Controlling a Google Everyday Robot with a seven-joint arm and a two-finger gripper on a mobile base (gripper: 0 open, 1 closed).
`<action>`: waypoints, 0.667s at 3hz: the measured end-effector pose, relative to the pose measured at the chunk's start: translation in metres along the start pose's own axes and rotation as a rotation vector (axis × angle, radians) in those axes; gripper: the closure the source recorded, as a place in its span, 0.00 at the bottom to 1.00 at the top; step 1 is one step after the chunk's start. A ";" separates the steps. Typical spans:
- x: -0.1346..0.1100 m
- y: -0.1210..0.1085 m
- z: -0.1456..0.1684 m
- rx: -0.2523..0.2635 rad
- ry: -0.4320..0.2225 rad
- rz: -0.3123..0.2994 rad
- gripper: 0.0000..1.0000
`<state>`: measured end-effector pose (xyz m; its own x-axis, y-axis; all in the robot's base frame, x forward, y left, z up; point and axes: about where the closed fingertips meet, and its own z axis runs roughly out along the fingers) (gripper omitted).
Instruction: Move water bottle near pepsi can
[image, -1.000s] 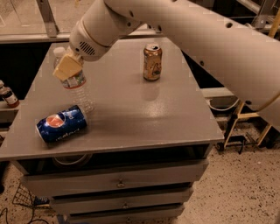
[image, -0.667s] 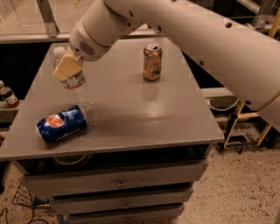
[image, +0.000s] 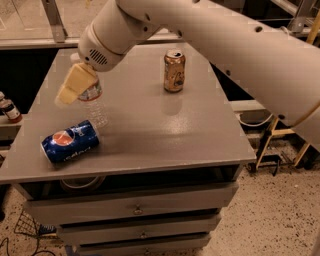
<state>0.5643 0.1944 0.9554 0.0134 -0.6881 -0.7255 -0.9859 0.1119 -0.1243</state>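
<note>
Camera view gives us the claw (image: 75, 86) above the counter's (image: 165, 135) left side, its pale fingers (image: 67, 92) spread wide open around the top of the water bottle (image: 96, 109), covering the cap. We see the white arm (image: 210, 35) sweep in from the upper right, crossing over the counter and bending down at the wrist toward the left edge. The water bottle stands upright, long axis vertical, neck up in the claw and base on the counter. Just beside its base lies the pepsi can (image: 70, 142) on its side, long axis running roughly left to right, logo facing us. A gold-brown can (image: 174, 71) stands upright well apart, toward the back.
</note>
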 end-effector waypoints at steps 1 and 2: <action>0.000 0.000 0.000 0.000 0.000 0.000 0.00; 0.023 -0.009 -0.031 0.017 0.038 -0.002 0.00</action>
<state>0.5682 0.1556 0.9607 0.0085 -0.7150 -0.6991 -0.9829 0.1227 -0.1375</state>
